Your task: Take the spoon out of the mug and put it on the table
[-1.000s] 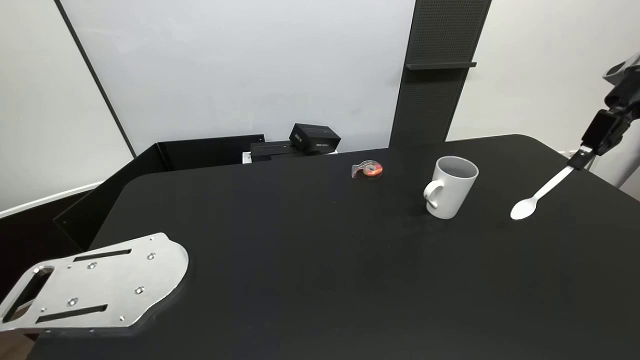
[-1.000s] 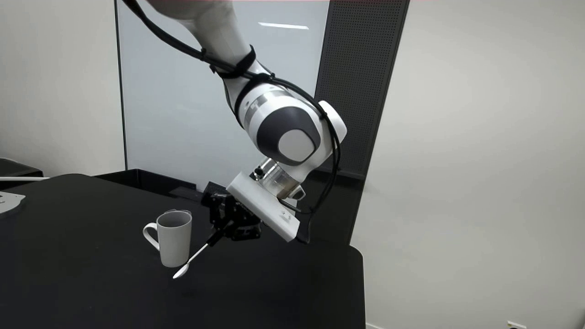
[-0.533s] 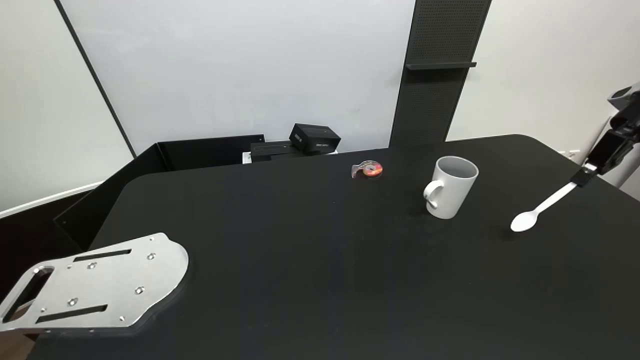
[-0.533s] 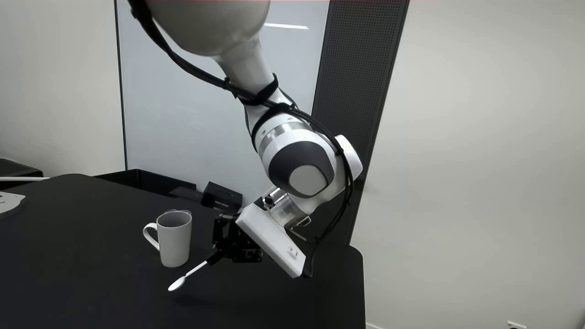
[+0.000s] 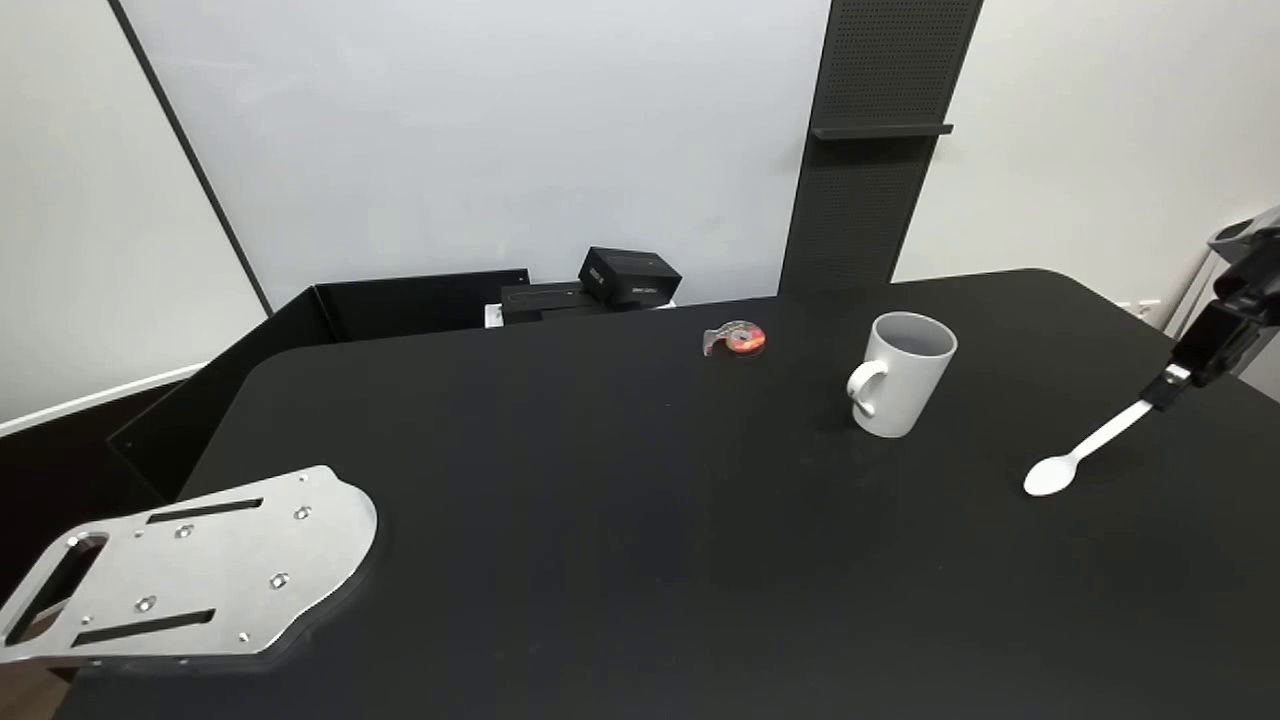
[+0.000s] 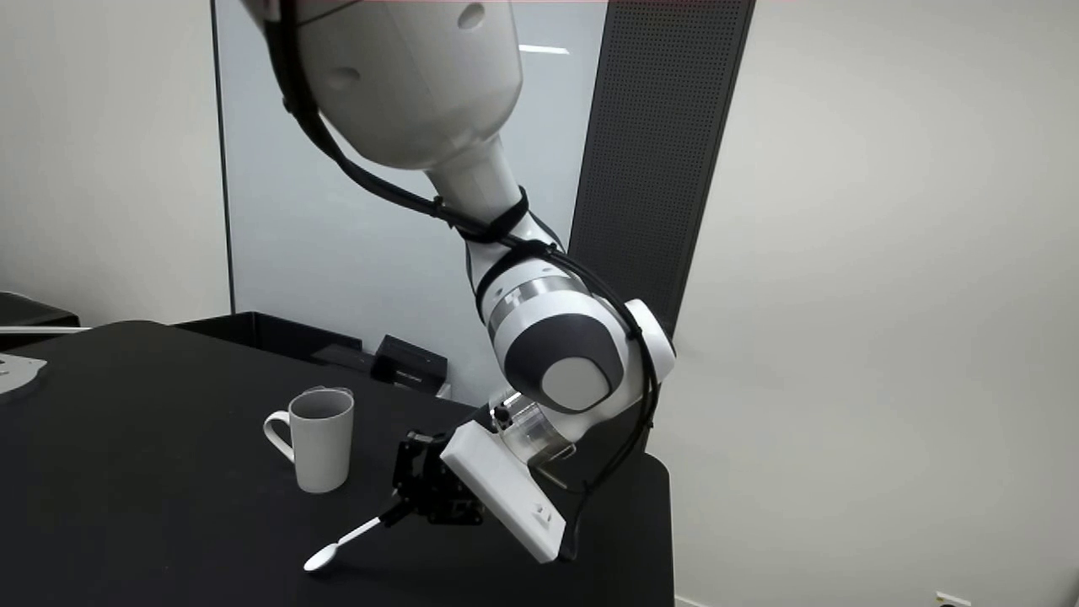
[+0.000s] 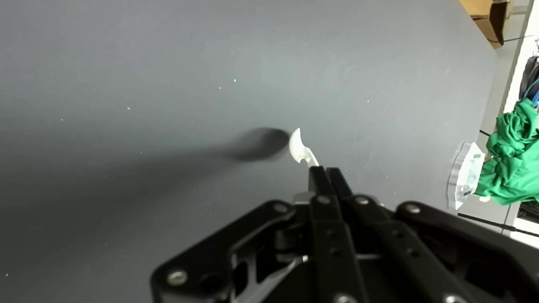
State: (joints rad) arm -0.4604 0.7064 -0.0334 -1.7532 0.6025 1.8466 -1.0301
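Note:
The white spoon (image 5: 1050, 476) is out of the mug, tilted with its bowl down, close above the table (image 5: 620, 540). I cannot tell if the bowl touches the table. My gripper (image 5: 1160, 388) is shut on the end of the spoon's handle. In an exterior view the gripper (image 6: 394, 511) holds the spoon (image 6: 322, 556) in front of the white mug (image 6: 322, 447). The mug (image 5: 903, 385) stands upright, apart from the spoon. In the wrist view the fingertips (image 7: 326, 170) are nearly together and the spoon's bowl (image 7: 297, 146) shows beyond them, beside its shadow.
A silver perforated plate (image 5: 230, 560) lies at the table's far end from the arm. A tape dispenser (image 5: 740, 338) sits behind the mug. Black boxes (image 5: 630, 277) stand beyond the back edge. In the wrist view a green cloth (image 7: 513, 155) lies past the table's edge.
My gripper has moved down with the spoon in it, bringing the bowl closer to the table and its shadow. The mug has not moved.

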